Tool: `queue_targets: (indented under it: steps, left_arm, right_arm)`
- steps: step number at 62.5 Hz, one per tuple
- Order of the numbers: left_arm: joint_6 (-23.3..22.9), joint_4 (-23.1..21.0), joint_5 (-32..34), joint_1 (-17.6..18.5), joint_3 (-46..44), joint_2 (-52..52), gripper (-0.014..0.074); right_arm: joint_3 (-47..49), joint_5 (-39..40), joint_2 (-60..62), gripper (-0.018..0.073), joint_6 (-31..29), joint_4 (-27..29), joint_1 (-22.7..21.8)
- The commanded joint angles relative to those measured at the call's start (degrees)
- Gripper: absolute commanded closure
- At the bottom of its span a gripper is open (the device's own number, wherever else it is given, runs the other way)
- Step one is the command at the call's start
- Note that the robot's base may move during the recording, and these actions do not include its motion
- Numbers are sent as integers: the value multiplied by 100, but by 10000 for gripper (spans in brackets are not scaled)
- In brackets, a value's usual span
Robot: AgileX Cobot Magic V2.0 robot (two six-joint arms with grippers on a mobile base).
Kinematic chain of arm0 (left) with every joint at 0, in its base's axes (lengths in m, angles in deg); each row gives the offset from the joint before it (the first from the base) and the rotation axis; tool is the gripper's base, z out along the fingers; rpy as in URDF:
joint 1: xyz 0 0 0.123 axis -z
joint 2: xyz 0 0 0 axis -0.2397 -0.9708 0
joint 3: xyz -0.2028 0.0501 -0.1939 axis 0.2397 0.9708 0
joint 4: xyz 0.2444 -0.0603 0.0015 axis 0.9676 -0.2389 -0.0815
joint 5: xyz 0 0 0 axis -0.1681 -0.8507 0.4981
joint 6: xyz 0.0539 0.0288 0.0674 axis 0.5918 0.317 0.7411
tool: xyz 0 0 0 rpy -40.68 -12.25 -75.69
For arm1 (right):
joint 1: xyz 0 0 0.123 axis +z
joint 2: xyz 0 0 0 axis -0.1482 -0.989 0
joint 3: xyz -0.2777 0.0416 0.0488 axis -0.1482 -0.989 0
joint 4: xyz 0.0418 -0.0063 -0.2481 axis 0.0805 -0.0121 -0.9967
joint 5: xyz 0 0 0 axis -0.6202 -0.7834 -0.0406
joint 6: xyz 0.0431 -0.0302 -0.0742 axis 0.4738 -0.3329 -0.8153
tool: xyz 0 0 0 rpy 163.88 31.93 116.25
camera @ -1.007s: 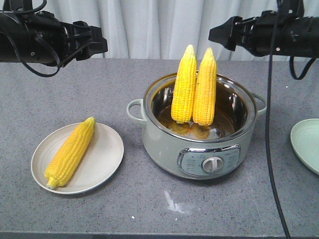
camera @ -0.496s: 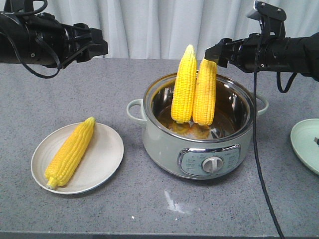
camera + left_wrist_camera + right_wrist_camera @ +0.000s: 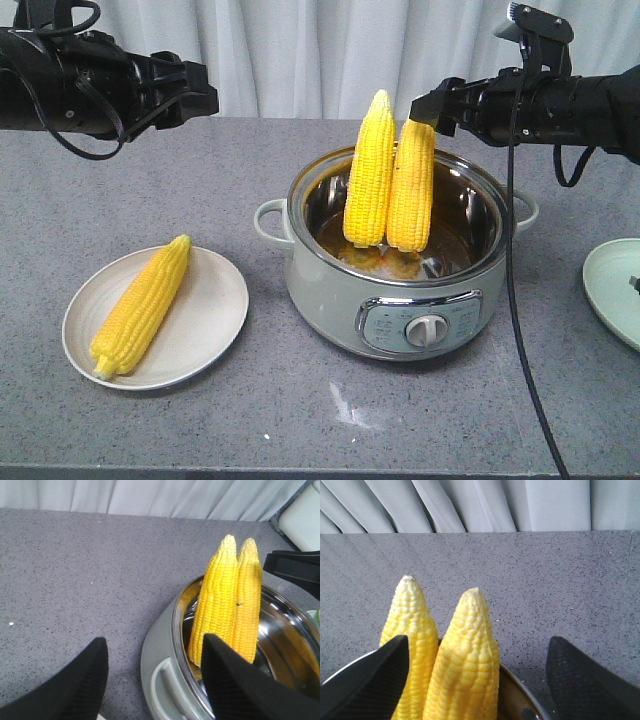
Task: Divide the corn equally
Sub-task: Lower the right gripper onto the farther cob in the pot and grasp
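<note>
Two yellow corn cobs stand upright, tips up, leaning together inside the pot [image 3: 325,300]: a left cob [image 3: 370,170] and a right cob [image 3: 412,180]. A third cob [image 3: 140,305] lies on the white plate [image 3: 215,310] at front left. My right gripper [image 3: 430,108] is open, hovering at the tip of the right cob [image 3: 467,650]; that cob sits between the spread fingers [image 3: 375,680] without touching them. My left gripper [image 3: 200,95] hangs open above the table, left of the pot, holding nothing. From its wrist view both cobs [image 3: 217,600] show beyond the fingers [image 3: 235,685].
A pale green plate [image 3: 615,290] sits at the right edge. The pot has side handles [image 3: 268,225] and a front control knob [image 3: 427,330]. White curtains hang behind the grey table [image 3: 200,180]. A cable [image 3: 515,300] dangles from the right arm.
The right arm swung left and down until its gripper reached the right cob's tip, then held there. The left arm barely shifted. The cobs have not moved.
</note>
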Motion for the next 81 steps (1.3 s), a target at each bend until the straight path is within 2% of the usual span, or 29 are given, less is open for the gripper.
queue_targets:
  steps: [1, 32, 49, 64, 72, 81]
  left_arm:
    - [0, -146, 282, 28, -148, 168, 189]
    - [0, -157, 217, 28, -148, 168, 189]
    - [0, -157, 211, 28, -148, 168, 189]
    - [0, -157, 211, 28, -148, 168, 189]
    - [0, -157, 206, 28, -148, 168, 189]
    - [0, -157, 206, 28, -148, 168, 189]
  right_arm:
    - [166, 101, 239, 13, -50, 247, -14]
    - [161, -68, -22, 13, -145, 417, -1]
    - [161, -105, -163, 13, -276, 737, -1]
    - [161, 70, -180, 20, -584, 885, 272]
    - [161, 253, -180, 75, -584, 953, 332]
    - [161, 243, -180, 209, -584, 958, 327]
